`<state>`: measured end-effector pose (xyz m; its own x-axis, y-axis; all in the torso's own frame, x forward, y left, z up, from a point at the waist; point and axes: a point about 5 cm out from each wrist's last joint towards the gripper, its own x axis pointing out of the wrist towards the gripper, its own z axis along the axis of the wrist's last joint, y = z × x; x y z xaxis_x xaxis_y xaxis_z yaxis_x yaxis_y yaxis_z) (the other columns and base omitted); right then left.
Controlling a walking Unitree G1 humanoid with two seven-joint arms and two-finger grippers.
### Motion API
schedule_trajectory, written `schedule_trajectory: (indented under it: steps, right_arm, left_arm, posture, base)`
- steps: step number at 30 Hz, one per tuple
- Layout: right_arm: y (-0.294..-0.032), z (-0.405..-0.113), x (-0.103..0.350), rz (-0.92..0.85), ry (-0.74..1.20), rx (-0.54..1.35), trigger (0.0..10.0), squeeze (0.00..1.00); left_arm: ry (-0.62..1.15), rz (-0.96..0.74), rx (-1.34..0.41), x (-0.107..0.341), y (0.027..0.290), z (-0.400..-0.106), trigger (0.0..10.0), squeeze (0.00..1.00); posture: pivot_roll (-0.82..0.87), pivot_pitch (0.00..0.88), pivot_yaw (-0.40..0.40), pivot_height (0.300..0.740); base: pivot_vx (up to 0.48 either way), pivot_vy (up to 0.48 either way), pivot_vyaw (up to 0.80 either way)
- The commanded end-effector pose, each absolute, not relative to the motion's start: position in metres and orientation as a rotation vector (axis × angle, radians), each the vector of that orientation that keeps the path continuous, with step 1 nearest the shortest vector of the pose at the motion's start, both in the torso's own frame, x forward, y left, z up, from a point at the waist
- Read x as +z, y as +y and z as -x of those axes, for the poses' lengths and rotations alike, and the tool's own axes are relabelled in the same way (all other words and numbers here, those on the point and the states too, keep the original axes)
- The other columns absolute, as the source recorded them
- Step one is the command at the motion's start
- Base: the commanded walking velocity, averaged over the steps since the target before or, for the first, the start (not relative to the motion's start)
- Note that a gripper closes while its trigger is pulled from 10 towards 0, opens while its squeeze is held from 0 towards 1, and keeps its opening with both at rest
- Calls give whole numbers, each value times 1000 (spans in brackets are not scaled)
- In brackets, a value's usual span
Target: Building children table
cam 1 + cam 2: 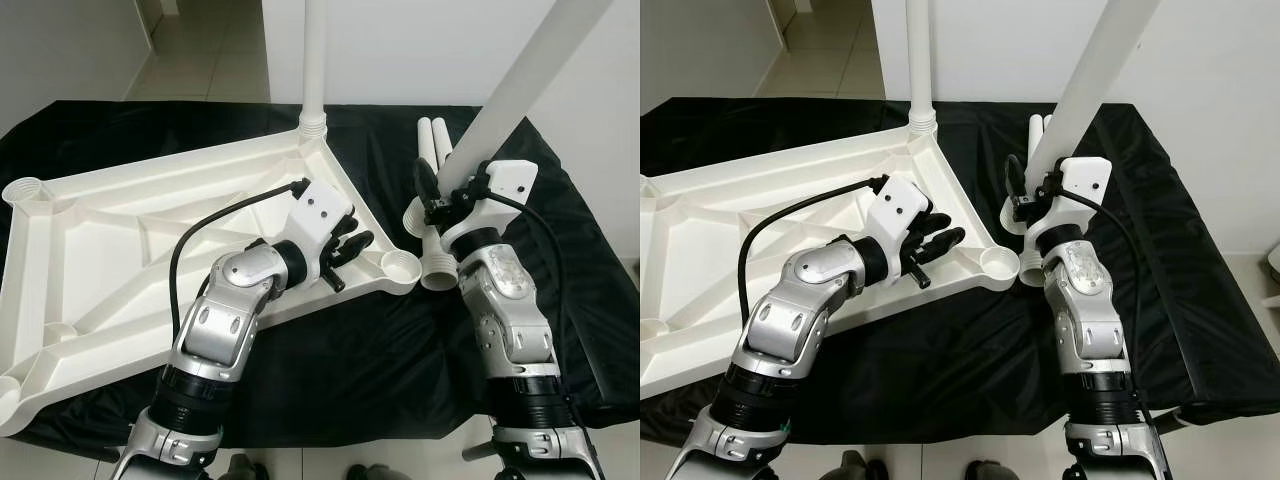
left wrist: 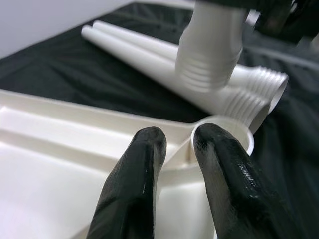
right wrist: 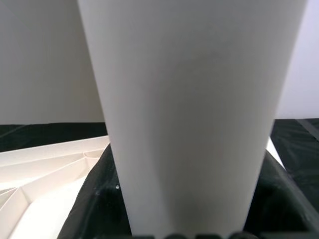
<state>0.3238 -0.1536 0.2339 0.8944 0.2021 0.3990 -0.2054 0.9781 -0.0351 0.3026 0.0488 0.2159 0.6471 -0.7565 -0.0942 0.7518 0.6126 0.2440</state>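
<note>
My right gripper [image 1: 432,196] pinches a white leg [image 1: 520,85], its threaded end hanging just beside the empty socket [image 1: 401,266]. My left gripper [image 1: 352,246], fingers slightly parted, hovers over the upturned tabletop [image 1: 120,230], likely about to steady that corner on the desk [image 1: 400,340].

This looks like a plain room in a home. White walls [image 1: 400,50] and a pale tiled floor [image 1: 210,50] running through a doorway surround a low surface draped in black cloth [image 1: 400,350].
</note>
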Motion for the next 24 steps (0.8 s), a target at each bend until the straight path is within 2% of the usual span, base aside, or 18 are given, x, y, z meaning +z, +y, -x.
schedule_trajectory:
  steps: [1,11,24]
  right_arm:
    - [-151,-323,231,-11,-407,229,10000,0]
    - [-154,-325,229,1,-396,218,10000,0]
    - [-152,-328,230,-8,-387,228,10000,0]
  left_arm:
    - [-12,-283,-676,208,55,-308,10000,0]
    - [-58,-247,-654,214,53,-308,10000,0]
    - [-81,-241,-615,218,55,-311,10000,0]
  posture:
    - [-24,71,1,740]
    - [-27,64,4,740]
    - [-20,55,-3,740]
  base:
    - [0,0,0]
    - [0,0,0]
    - [0,0,-771]
